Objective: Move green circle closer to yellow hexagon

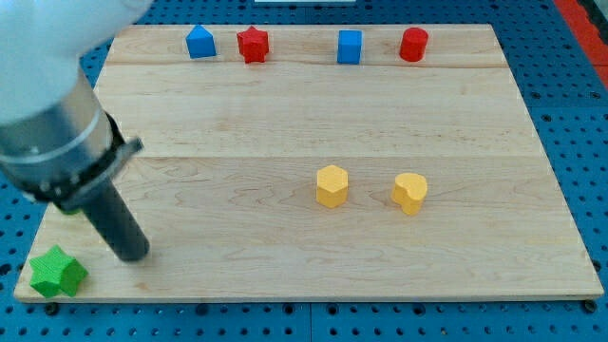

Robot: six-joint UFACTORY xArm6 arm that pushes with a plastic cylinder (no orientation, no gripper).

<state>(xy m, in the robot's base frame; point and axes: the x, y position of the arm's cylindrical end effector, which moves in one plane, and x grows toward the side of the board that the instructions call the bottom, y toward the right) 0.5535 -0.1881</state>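
Approach step, I judge: my tip (136, 255) stands lower left, beside green star (57, 273), with no claw, holding nothing. Green circle is barely visible, mostly behind the arm (57, 142). Next move must reach it, then push toward yellow hexagon (332, 185), centre-right.

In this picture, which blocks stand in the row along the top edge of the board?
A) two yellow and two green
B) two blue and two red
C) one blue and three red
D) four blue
B: along the view's top stand a blue block, a red star, a blue cube and a red cylinder.
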